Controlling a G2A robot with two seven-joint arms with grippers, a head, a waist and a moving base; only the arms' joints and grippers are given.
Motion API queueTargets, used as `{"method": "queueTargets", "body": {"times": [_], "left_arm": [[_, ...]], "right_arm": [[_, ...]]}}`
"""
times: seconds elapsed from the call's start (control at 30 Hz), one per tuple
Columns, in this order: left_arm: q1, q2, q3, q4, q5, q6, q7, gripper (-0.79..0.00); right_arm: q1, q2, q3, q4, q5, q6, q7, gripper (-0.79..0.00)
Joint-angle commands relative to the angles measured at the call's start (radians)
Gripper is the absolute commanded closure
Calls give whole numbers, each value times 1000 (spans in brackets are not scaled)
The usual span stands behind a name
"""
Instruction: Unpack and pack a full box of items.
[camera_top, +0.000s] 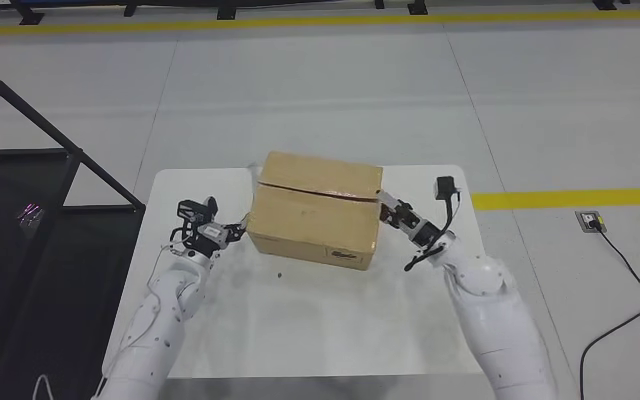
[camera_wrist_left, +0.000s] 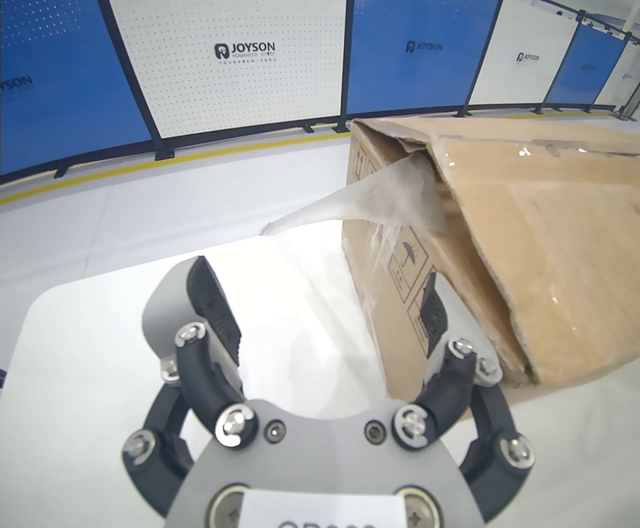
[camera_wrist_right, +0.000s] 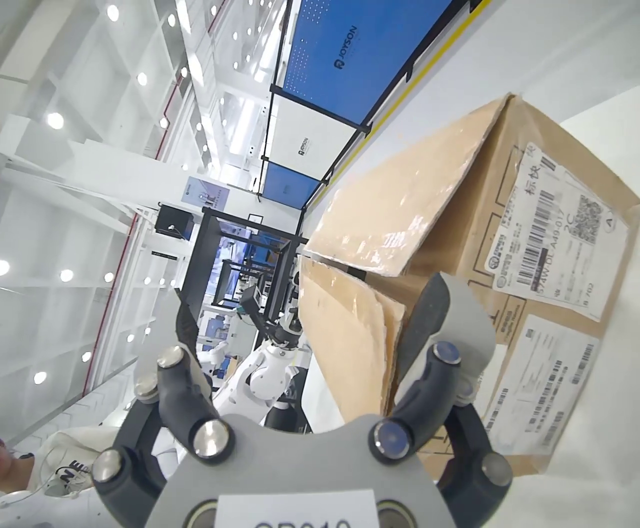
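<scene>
The box (camera_top: 315, 210) sits with its top flaps partly lifted at the table's (camera_top: 300, 320) far middle, between the two grippers. White barcode labels (camera_wrist_right: 555, 235) cover its right end; its left end bears printed handling symbols (camera_wrist_left: 407, 255) — an umbrella among them — under a loose strip of clear tape (camera_wrist_left: 360, 205). The left gripper (camera_wrist_left: 315, 280) is spread wide just beside that end. The right gripper (camera_wrist_right: 310, 300) is also wide, at the right end's top edge. Around lie grey floor (camera_top: 330, 90), yellow lines (camera_top: 540, 198) and logo-marked blue and white panels (camera_wrist_left: 225, 65).
</scene>
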Motion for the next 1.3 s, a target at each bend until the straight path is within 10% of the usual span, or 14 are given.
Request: {"method": "queueTargets", "body": {"times": [0.0,0.47,0.87,1.27], "left_arm": [[12,3,-3,-19,1,-1,-4,-785],[77,16,-22,-126,0,-16,-27,-785],[127,28,-39,-211,19,-23,-33,-785],[205,58,-153,-338,-80,-117,-54,-785]], "right_arm": [[11,1,-3,16,24,-12,31,-785],[41,43,50,92,452,-172,548,-785],[-133,151,-22,-269,330,-197,523,-785],[-153,267,-208,-285,-33,-361,358,-785]]}}
